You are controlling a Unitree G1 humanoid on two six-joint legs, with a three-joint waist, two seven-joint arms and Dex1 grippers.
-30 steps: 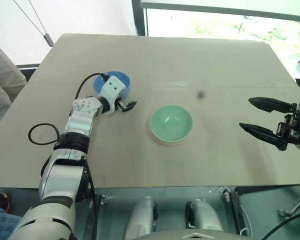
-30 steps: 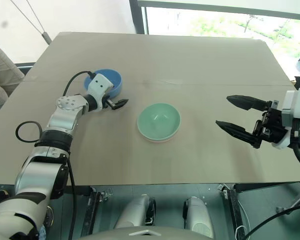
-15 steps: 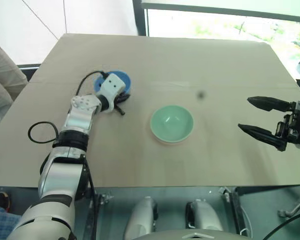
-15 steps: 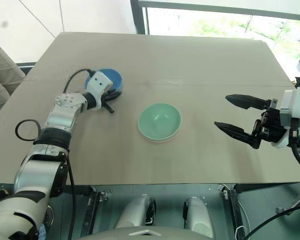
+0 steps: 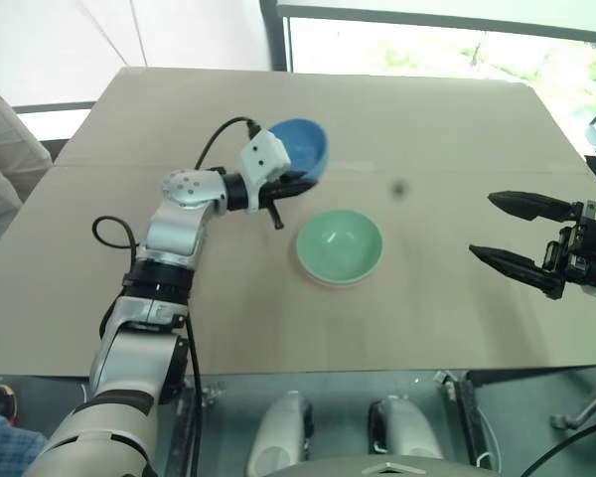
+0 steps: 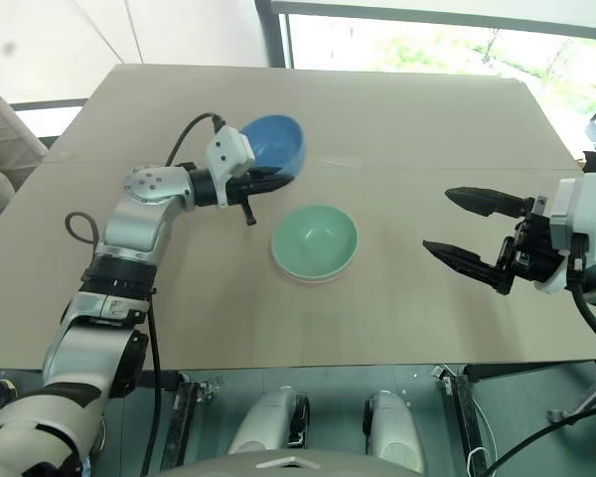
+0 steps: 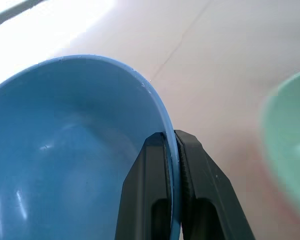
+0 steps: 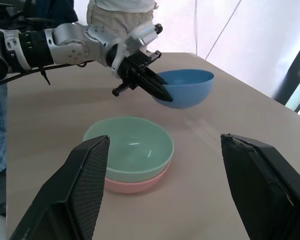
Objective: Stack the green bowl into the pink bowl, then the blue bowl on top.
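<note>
Blue bowl [image 5: 300, 147] hangs tilted above the worktop [image 5: 427, 129], lifted clear of the surface, with the left end effector [image 5: 296, 180] clenched on its rim: in the left wrist view one black finger [image 7: 149, 190] lies inside the bowl wall and the other outside, pressed tight against the thin blue edge. The bowl sits up and to the left of the other two bowls, near them but not over them. Green bowl [image 5: 340, 243] rests nested inside the pink bowl [image 8: 135, 185], whose salmon rim shows as a narrow band under the green one; the pair stands upright near the middle of the worktop. The right end effector [image 6: 472, 232] hovers off to the right side, well apart from the stacked pair, its two black fingers spread wide and grasping nothing, pointing toward the bowls. A black cable [image 5: 114, 234] loops beside the left forearm.
</note>
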